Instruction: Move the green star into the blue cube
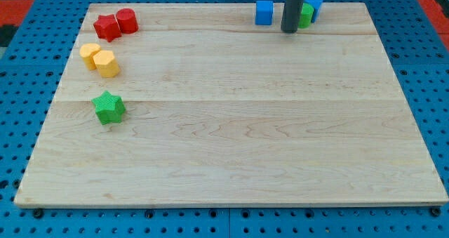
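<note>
The green star [109, 107] lies near the board's left edge, about mid-height. The blue cube [264, 12] stands at the view's top, right of centre. My tip [289, 30] rests on the board just right of and slightly below the blue cube, far from the green star. The rod rises out of the view's top and partly hides a green block [306, 15] behind it.
A second blue block [315, 6] sits behind the green block at the top. A red star [106, 27] and a red cylinder [127, 20] are at top left. Two yellow blocks [89, 55] [106, 64] lie below them. A blue pegboard [21, 69] surrounds the wooden board [245, 140].
</note>
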Controlling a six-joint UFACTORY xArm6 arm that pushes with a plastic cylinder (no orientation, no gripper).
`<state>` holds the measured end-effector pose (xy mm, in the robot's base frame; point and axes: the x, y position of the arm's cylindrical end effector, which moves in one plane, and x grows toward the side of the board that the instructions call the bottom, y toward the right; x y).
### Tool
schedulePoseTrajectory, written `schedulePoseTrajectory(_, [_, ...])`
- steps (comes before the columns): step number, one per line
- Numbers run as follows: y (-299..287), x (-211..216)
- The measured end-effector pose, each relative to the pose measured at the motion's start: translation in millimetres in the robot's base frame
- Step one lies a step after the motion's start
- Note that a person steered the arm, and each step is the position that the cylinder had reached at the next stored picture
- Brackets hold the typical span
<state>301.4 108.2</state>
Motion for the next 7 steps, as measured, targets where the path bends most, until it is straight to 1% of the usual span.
schedulePoseTrajectory(1, [-46.1,105.9])
schedulePoseTrajectory(2, [-104.0,184.3])
schedulePoseTrajectory(3, [-166.2,234.6])
schedulePoseTrajectory(4, [-247.5,225.1])
schedulePoseTrajectory(5, [-278.3,190.5])
schedulePoseTrajectory(6, [-296.8,174.1])
schedulePoseTrajectory(7, [-321.8,192.5])
